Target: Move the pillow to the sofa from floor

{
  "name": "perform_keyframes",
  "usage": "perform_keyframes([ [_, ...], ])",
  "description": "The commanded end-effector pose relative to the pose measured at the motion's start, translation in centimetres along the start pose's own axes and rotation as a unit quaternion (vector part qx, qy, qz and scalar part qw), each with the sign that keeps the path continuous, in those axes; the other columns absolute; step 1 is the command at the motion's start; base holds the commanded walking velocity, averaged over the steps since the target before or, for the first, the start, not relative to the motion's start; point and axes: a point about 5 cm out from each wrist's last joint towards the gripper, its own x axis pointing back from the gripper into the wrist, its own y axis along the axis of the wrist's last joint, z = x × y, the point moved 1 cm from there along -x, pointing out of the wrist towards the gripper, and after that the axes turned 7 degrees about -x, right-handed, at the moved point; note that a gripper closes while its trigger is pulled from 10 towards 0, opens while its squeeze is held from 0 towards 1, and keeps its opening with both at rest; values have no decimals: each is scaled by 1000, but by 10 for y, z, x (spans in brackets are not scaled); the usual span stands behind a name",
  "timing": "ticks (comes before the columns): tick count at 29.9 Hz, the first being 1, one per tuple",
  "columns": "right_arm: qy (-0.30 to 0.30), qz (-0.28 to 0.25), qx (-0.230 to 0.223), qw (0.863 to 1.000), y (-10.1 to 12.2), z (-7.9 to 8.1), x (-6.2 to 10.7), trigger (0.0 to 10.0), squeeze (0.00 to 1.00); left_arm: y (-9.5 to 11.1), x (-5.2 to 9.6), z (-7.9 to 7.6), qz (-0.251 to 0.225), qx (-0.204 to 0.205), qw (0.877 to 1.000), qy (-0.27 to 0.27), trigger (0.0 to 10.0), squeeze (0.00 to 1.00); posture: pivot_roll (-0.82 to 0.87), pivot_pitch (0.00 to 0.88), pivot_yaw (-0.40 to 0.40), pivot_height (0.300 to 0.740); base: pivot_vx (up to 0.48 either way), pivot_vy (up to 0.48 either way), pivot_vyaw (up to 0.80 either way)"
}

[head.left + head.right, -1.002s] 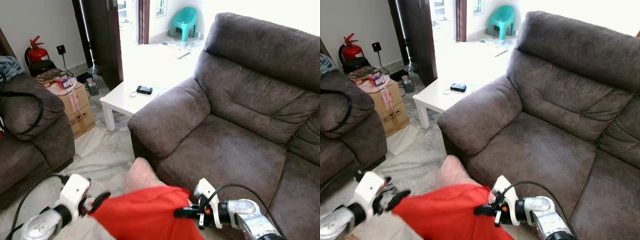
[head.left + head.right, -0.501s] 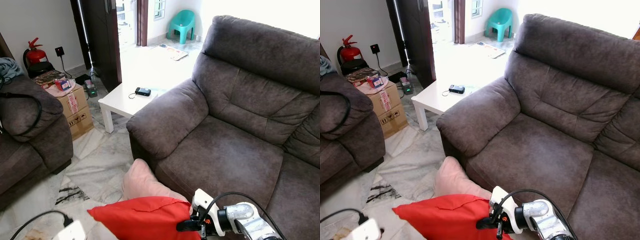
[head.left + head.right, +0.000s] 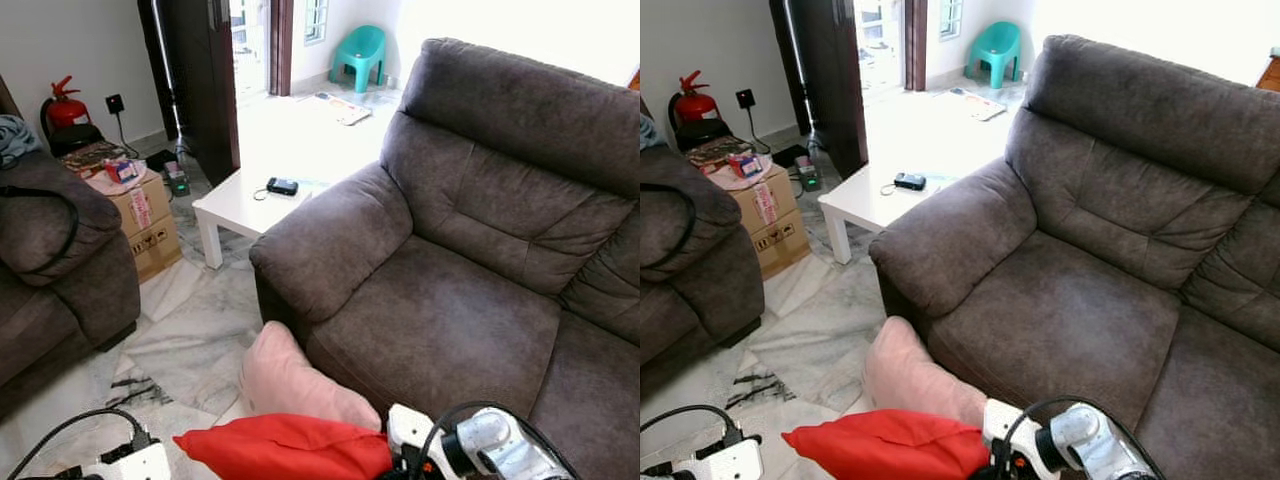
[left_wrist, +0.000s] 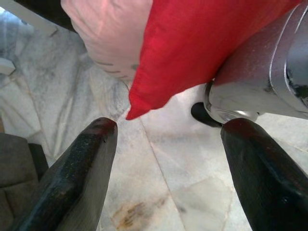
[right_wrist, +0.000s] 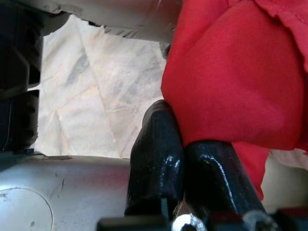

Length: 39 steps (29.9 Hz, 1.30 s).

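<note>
A red pillow [image 3: 285, 448] hangs low over the marble floor in front of the brown sofa [image 3: 450, 320]. My right gripper [image 5: 180, 127] is shut on the pillow's edge, red cloth bunched against its fingers [image 5: 159, 154]. Its silver wrist [image 3: 480, 450] sits just right of the pillow. My left gripper [image 4: 166, 127] is open, fingers wide apart, a little short of the pillow's pointed corner [image 4: 139, 108] and not touching it. A pink pillow [image 3: 290, 380] leans on the floor against the sofa's front, behind the red one.
A low white table [image 3: 235, 210] with a small black device [image 3: 283, 186] stands beside the sofa arm [image 3: 330, 240]. Cardboard boxes [image 3: 150, 220] and a second dark sofa [image 3: 50, 260] are at the left. A black cable [image 3: 70, 430] loops by my left wrist.
My left gripper has let go of the red pillow's left edge and dropped away to the lower left. The pillow now hangs lower, from the right gripper alone. The camera has shifted.
</note>
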Motion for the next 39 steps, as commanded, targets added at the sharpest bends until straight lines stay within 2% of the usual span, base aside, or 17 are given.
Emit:
perform_keyframes([
  [1, 13, -9, 32, 999, 11, 0, 5, 10000, 0, -4, -7, -13, 11, -7, 1000, -26, 10000, 0, 215, 0, -126, 740, 0, 0, 0],
  [7, 23, -8, 54, 998, 15, 2, 10, 10000, 0, -10, -17, -17, 25, 35, 999, 0, 10000, 0, 202, 0, -127, 740, 0, 0, 0],
  [10, 15, -8, 54, 998, 12, 0, 16, 10000, 0, -10, -18, -3, 13, 107, 991, 76, 10000, 0, 197, 0, -132, 740, 0, 0, 0],
  [12, 8, -23, 54, 998, 16, -1, 20, 10000, 0, -11, -17, 8, 5, 147, 981, 124, 10000, 0, 196, 0, -133, 740, 0, 0, 0],
  [14, -5, -55, 53, 997, 24, -3, 25, 10000, 0, -12, -12, 31, -20, 229, 943, 241, 10000, 0, 193, 0, -133, 740, 0, 0, 0],
  [15, -5, -55, 53, 997, 24, -3, 25, 10000, 0, -12, -12, 31, -20, 229, 943, 241, 10000, 0, 193, 0, -133, 740, 0, 0, 0],
  [20, -2, -57, 49, 997, 22, -1, 24, 10000, 0, -11, -2, 58, -66, 375, 831, 405, 10000, 0, 200, 0, -140, 740, 0, 0, 0],
  [21, -2, -58, 50, 997, 22, -1, 24, 10000, 0, -10, -2, 59, -73, 400, 814, 415, 10000, 0, 198, 0, -142, 740, 0, 0, 0],
  [23, -2, -58, 50, 997, 22, -1, 24, 10000, 0, -10, -3, 59, -78, 416, 803, 420, 10000, 0, 198, 0, -142, 740, 0, 0, 0],
  [24, -1, -64, 50, 997, 24, 0, 24, 10000, 0, -9, -5, 61, -94, 470, 762, 436, 10000, 0, 198, 0, -142, 740, 0, 0, 0],
  [26, -2, -67, 50, 996, 26, 0, 25, 10000, 0, -3, -12, 63, -111, 511, 732, 437, 10000, 0, 194, 0, -145, 740, 0, 0, 0],
  [27, -5, -67, 51, 996, 26, -1, 25, 10000, 0, 1, -16, 64, -126, 546, 703, 438, 10000, 0, 193, 0, -146, 740, 0, 0, 0],
  [28, -5, -67, 51, 996, 26, -1, 25, 10000, 0, 1, -16, 64, -126, 546, 703, 438, 10000, 0, 193, 0, -146, 740, 0, 0, 0],
  [29, -7, -68, 51, 996, 27, -2, 26, 10000, 0, 5, -24, 64, -138, 595, 669, 424, 10000, 0, 191, 0, -147, 740, 0, 0, 0],
  [31, -8, -68, 51, 996, 27, -2, 26, 10000, 0, 6, -27, 64, -143, 612, 658, 416, 10000, 0, 190, 0, -148, 740, 0, 0, 0],
  [33, -7, -75, 53, 996, 29, -2, 27, 10000, 0, 8, -37, 64, -158, 679, 594, 400, 10000, 0, 185, 0, -149, 740, 0, 0, 0],
  [39, -9, -78, 54, 995, 31, -1, 29, 10000, 0, 2, -41, 67, -170, 759, 489, 394, 10000, 0, 177, 0, -150, 740, 0, 0, 0],
])
